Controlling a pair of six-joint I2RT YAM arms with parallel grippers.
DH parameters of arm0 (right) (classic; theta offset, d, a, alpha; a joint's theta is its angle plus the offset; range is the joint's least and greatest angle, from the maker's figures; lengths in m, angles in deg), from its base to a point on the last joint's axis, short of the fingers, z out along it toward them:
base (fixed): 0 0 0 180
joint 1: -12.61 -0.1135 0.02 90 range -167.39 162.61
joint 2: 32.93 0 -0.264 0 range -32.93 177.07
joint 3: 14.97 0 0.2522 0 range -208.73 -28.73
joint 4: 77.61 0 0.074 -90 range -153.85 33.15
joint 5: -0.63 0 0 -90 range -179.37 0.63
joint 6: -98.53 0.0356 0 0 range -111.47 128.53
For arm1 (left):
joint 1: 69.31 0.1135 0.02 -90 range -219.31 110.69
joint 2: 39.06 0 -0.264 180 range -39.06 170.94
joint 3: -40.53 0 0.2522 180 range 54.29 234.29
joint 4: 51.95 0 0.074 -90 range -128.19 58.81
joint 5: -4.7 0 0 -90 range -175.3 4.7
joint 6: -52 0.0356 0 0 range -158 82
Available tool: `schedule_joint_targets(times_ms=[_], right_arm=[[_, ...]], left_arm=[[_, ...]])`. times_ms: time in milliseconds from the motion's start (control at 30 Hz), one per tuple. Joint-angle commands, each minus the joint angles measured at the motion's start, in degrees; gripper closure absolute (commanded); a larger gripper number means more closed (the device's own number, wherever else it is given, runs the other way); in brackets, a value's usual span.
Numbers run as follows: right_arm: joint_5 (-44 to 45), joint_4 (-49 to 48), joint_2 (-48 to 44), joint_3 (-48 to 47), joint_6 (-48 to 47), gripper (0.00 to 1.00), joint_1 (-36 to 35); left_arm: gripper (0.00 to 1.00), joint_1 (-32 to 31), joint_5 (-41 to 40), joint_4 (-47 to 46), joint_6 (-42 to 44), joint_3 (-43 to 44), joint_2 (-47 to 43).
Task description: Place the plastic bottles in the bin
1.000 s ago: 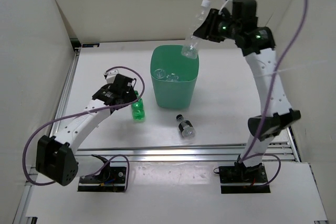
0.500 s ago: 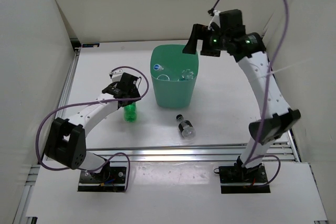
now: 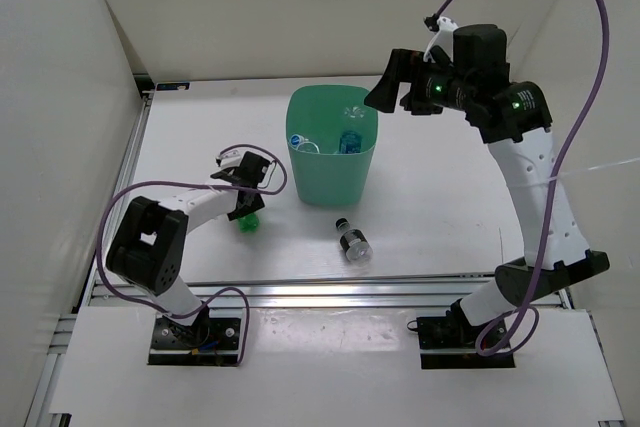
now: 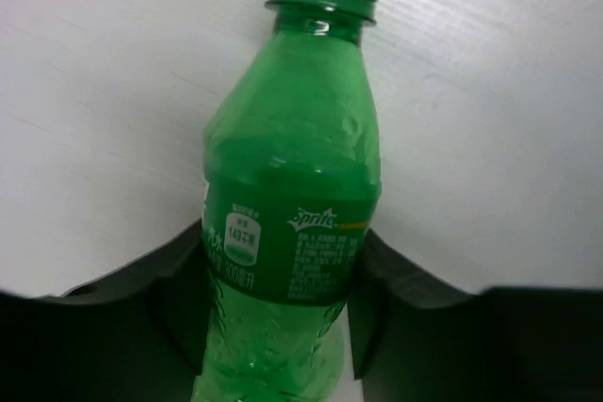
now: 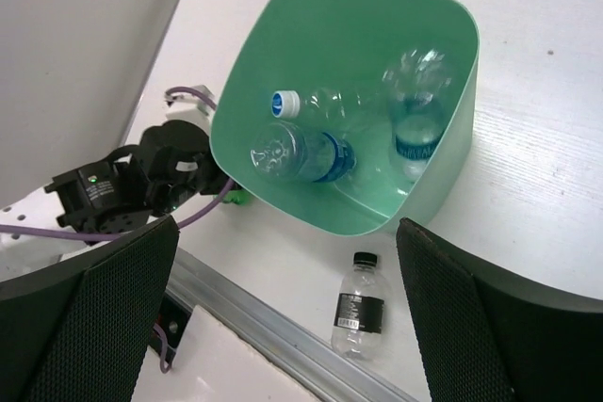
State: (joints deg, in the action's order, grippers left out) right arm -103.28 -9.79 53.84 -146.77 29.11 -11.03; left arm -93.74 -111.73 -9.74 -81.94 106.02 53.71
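Two-arm bottle clearing, third bottle just delivered. The left gripper has its fingers closed against both sides of the green Sprite bottle, at the label and lower body, with the cap pointing away from the wrist. This bottle sits just left of the mint-green bin; whether it rests on the table or is slightly raised cannot be told. The right gripper hangs above the bin's far-right rim, fingers spread wide and empty. Three clear bottles lie inside the bin: two blue-labelled bottles and a white-capped bottle. The short dark-capped bottle lies on the table near the bin's front.

Likely hazards: the thin, smooth bottle wall may buckle or slide in the grip, letting the bottle swivel during the lift. The bin is tall, so a low carry could strike its wall and push or tip it. The right arm occupies the space over the opening, so the two arms could meet there.

Compared with one second ago, the white-capped bottle has left the right gripper and now lies in the bin. The left arm has folded inward, and the green bottle has shifted slightly away from the bin.
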Motion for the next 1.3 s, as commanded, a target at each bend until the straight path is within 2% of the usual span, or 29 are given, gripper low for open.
schedule_joint_targets(times_ms=[0, 100, 233, 333, 367, 467, 500, 567, 600, 767, 900, 1100, 1167, 1200, 1267], right_arm=[[0.11, -0.19, -0.19, 0.09, -1.33, 0.00, 0.00], [0.11, -0.19, -0.71, 0.62, -1.33, 0.00, 0.00], [0.11, -0.19, -0.72, 1.67, -1.33, 0.00, 0.00], [0.64, -0.19, -1.24, 2.90, -1.33, 0.00, 0.00], [0.64, -0.19, -1.24, 2.90, -1.33, 0.00, 0.00], [1.17, -0.19, -1.24, 2.90, -1.33, 0.00, 0.00], [1.69, -0.19, -1.24, 2.90, -1.33, 0.00, 0.00], [2.48, -0.19, -1.24, 2.90, -1.33, 0.00, 0.00], [2.49, -0.19, -1.24, 2.90, -1.33, 0.00, 0.00], [3.54, -0.19, -1.24, 3.43, -1.33, 0.00, 0.00], [4.07, -0.19, -1.24, 3.96, -1.33, 0.00, 0.00], [5.83, -0.19, -1.77, 5.27, -1.33, 0.00, 0.00], [6.35, -0.19, -1.77, 5.80, -1.33, 0.00, 0.00], [6.35, -0.19, -1.77, 5.80, -1.33, 0.00, 0.00], [7.84, -0.19, -1.77, 5.80, -1.33, 0.00, 0.00]], left_arm=[[0.56, 0.17, 0.86, -1.20, -0.88, -0.84, -1.01], [0.67, 0.17, 0.86, -1.20, -0.88, -0.84, -1.71], [0.75, 0.17, 0.86, 0.02, 0.17, 0.82, -5.05], [0.78, 0.17, -1.68, 2.74, 2.09, 7.58, -8.56], [0.78, 0.17, -4.82, 3.28, 2.89, 9.95, -9.18], [0.78, -3.16, -10.28, 3.28, 8.07, 21.46, -9.72], [0.78, -3.96, -12.48, 3.28, 9.39, 28.36, -9.72], [0.78, -5.88, -13.72, 3.28, 12.29, 35.25, -7.26], [0.78, -6.59, -15.38, 3.28, 12.91, 41.73, -6.38], [0.78, -11.34, -16.11, 3.28, 17.92, 56.45, 0.90], [0.78, -15.72, -12.86, 3.28, 17.93, 58.31, 3.72], [0.75, -22.23, -8.11, 3.28, 17.31, 53.93, 4.79], [0.67, -22.24, -7.58, 3.28, 16.79, 52.52, 4.79], [0.58, -22.24, -7.58, 3.28, 17.31, 52.51, 3.66], [0.12, -22.24, -9.49, 3.28, 17.31, 52.51, 2.42]])
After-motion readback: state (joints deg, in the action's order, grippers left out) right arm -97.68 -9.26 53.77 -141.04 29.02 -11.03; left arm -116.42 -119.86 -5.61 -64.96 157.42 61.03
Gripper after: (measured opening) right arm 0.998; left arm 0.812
